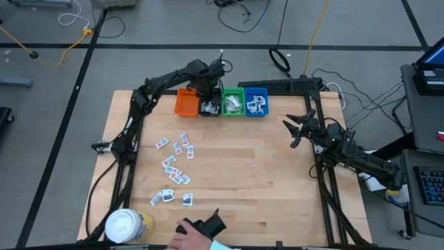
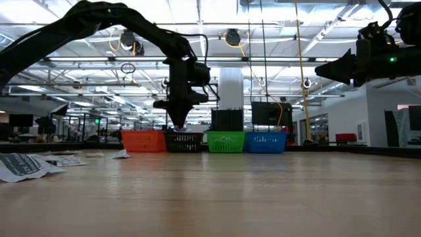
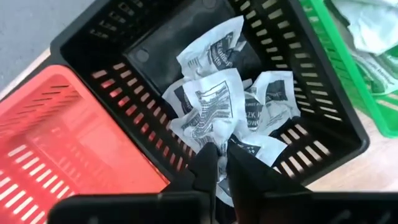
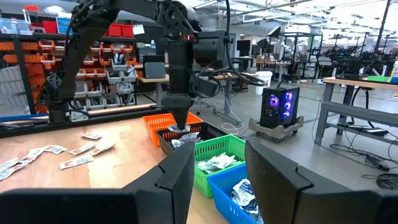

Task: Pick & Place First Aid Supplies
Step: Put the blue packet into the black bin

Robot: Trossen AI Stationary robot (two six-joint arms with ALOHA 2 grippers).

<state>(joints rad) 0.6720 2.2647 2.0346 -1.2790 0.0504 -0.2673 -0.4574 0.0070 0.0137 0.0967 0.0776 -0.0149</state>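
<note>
Four small bins stand in a row at the table's far edge: orange [image 1: 186,103], black [image 1: 209,105], green [image 1: 232,103] and blue [image 1: 256,102]. Several white packets with dark print lie in the black bin [image 3: 273,106]. My left gripper [image 3: 221,150] hangs over that bin, pointing down, shut on one white packet [image 3: 211,106]. More first aid packets [image 1: 177,167] lie scattered flat on the table's left half. My right gripper [image 1: 298,128] waits open above the table's right side, pointing level toward the bins, with nothing between its fingers [image 4: 180,180]. My left gripper pinches an edge of the white packet [image 3: 219,138] between its two fingertips, coming from above and pointing down. The packet hangs crumpled below the fingers, just above or against the other packets in the black bin; whether it touches them, I cannot tell.
A yellow round tub with a white lid [image 1: 128,226] stands at the near left corner. A person's hand with a dark object [image 1: 198,229] reaches in at the near edge. The green bin [image 3: 367,56] and blue bin [image 4: 242,186] hold packets. Bare wood spans the middle and right.
</note>
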